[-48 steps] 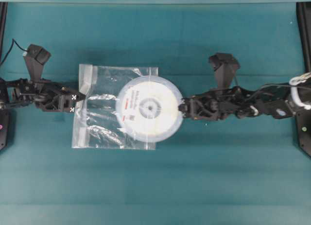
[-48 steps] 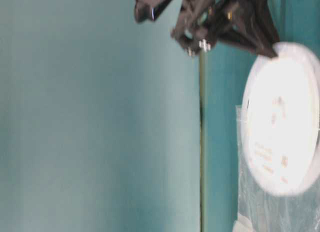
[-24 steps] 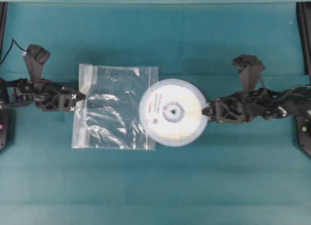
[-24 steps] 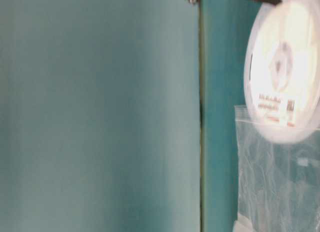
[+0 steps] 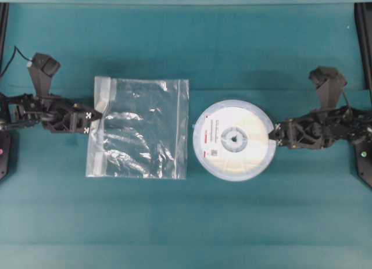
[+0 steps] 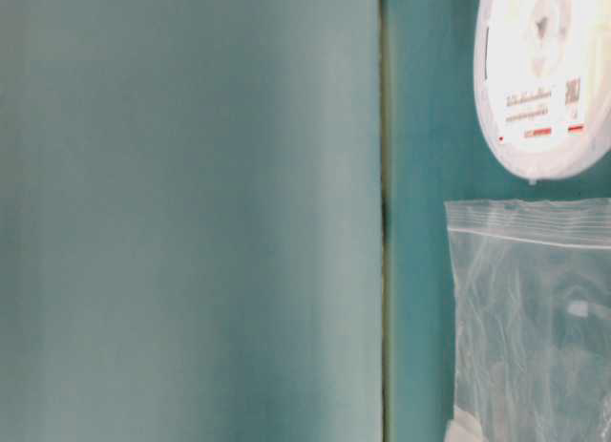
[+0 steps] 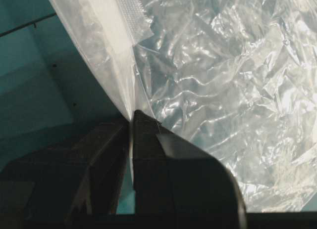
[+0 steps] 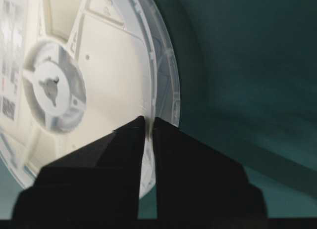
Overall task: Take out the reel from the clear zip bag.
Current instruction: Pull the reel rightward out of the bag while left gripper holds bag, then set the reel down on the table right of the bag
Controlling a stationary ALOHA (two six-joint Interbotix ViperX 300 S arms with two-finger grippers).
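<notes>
Reel [image 5: 234, 139] is held by its rim in the clamped right gripper [image 5: 275, 135], fully clear of clear zip bag [image 5: 139, 128], whose edge opposite the zip is pinched by left gripper [image 5: 93, 123]. Extraction judged done; next, reel to be set down and released.

The reel [image 6: 546, 74] runs off the table-level view's top and right edges; its label [image 6: 540, 113] codes are too small to read.
</notes>
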